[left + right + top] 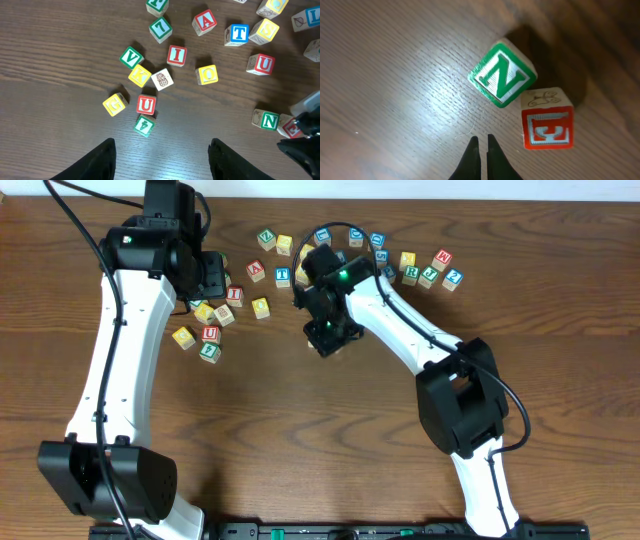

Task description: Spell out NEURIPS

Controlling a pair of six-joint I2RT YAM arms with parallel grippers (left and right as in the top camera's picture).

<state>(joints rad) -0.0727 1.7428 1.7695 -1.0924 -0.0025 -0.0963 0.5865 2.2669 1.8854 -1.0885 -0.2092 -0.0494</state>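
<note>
Just ahead of the right fingers [474, 160], pressed together and empty, the green N cube [502, 75] turned askew beside the red E cube [547, 131] on the table [380, 60]; nearer the left fingers [100, 160], spread apart and empty, a red U cube [146, 104] straight ahead.

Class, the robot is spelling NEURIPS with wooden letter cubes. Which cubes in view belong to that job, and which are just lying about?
Belong: green wooden N cube; red wooden E cube; red wooden U cube; red wooden I cube.
Lying about: red wooden A cube; blue wooden T cube; green wooden V cube; yellow wooden G cube.
</note>
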